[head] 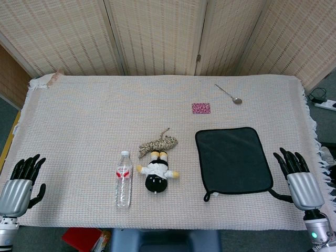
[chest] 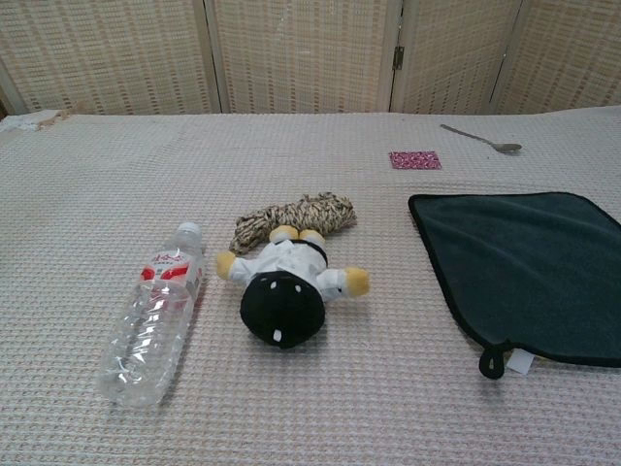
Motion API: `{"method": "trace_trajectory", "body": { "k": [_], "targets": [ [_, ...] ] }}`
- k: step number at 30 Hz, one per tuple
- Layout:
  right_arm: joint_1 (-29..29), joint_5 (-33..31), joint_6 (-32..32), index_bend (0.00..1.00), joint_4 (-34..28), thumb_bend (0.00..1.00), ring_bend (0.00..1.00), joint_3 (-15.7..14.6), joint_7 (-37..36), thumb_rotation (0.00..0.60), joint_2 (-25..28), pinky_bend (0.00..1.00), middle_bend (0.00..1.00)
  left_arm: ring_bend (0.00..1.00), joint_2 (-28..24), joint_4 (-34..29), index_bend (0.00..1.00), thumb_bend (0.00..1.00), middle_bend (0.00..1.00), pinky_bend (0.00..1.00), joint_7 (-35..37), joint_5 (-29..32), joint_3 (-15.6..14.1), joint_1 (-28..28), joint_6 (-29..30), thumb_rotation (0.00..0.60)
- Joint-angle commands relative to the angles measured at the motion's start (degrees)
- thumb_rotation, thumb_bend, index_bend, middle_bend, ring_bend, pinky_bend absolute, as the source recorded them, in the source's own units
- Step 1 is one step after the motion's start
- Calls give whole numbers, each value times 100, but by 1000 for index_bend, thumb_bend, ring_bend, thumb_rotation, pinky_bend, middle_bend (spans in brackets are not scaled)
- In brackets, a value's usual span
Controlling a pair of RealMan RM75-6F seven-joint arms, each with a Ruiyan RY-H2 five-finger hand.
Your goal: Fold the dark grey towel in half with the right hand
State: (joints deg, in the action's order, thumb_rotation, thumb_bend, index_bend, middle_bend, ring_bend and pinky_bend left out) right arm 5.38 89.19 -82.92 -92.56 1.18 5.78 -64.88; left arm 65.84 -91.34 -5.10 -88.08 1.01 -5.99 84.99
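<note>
Right hand (head: 298,176) spread, empty, beside flat towel (head: 233,160); only head view shows it

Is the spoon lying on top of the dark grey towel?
No, the spoon lies on the bare tablecloth near the far edge, well apart from the dark grey towel.
</note>
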Motion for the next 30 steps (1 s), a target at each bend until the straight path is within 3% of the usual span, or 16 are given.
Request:
{"method": "trace_trajectory", "body": {
  "k": [1,6,9,16,19,30],
  "targets": [
    [20,-31,50,0,1,222,0,4,10,503,1,0,0,2,-12,-18,11,582,61,9,-11,12,-5,8,-6,600],
    [87,-189,217,0,54,222,0,53,12,502,-24,0,0,2,-41,-45,10,582,61,9,73,-10,4,-3,-1,600],
    [272,-410,472,6,206,222,0,228,-125,503,-49,0,0,2,-78,-75,10,582,61,9,166,-10,19,-6,9,600],
    [1428,-1377,2287,166,579,312,0,927,-584,527,198,0,0,2,-74,-45,9,582,61,9,339,-50,41,-93,-82,600],
    [1911,-1678,3061,231,851,355,0,1089,-747,537,155,0,0,2,-67,-13,9,582,61,9,402,-48,39,-126,-138,600],
    [3328,-2442,4766,322,2599,411,0,1361,-768,557,-871,0,31,0,-27,192,8,582,41,10,631,115,103,-196,-275,600]
  ]
}}
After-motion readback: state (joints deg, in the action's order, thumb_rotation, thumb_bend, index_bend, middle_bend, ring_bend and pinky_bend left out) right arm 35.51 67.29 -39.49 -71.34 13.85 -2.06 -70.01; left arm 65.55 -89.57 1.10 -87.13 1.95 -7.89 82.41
